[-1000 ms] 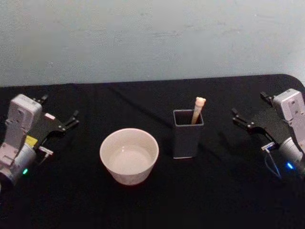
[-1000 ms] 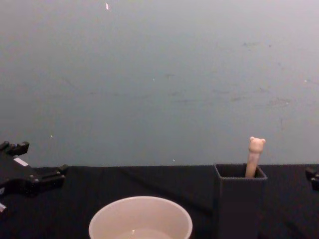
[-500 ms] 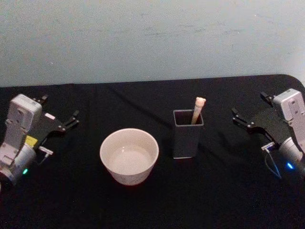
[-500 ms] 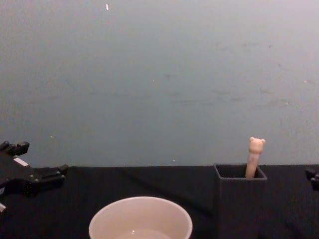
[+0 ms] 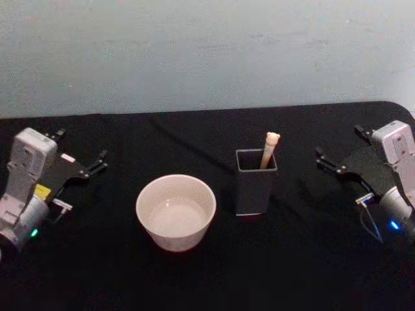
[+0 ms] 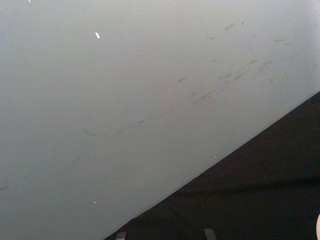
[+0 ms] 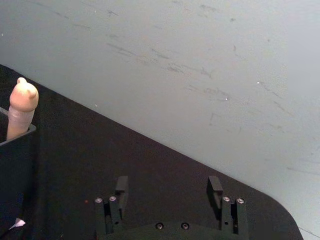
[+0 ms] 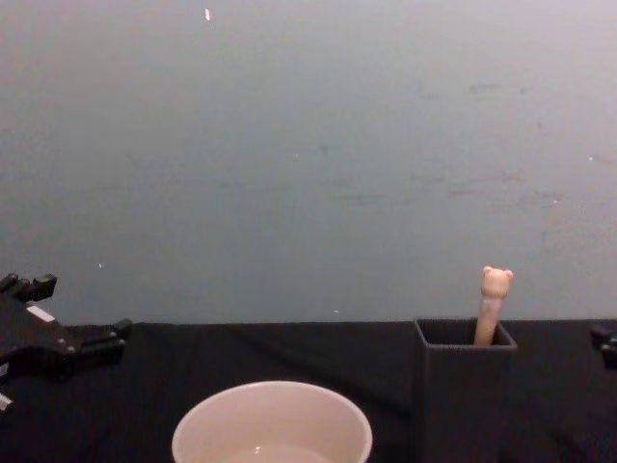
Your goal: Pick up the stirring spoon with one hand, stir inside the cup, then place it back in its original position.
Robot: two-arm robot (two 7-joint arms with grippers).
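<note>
So both arms are just sitting out at the sides of the black table (image 5: 292,272), nothing gripped. The right gripper (image 5: 339,142) has its jaws spread wide with empty air between them; you can see it really well from the right wrist view, where the two fingers (image 7: 121,186) stand far apart over the dark cloth. The left gripper (image 5: 81,146) is on the opposite side and it's wide open too, holding nothing, with a small white label on its black body.

The stirring spoon (image 5: 269,149) is standing in the dark grey square holder (image 5: 255,184), off to the inner side of the right gripper and well apart from it, not touching. Only the cream handle with the little bear head sticks out over the holder's rim, leaning a bit against the back edge; the metal bowl end is hidden down inside. From the right wrist the bear head (image 7: 24,97) pokes up past the holder's corner.

The cup (image 5: 175,210) sits just beside the holder, on the side away from the right gripper, so it ends up between the left gripper and the holder. It's upright, nothing visible in it, and well clear of both grippers
</note>
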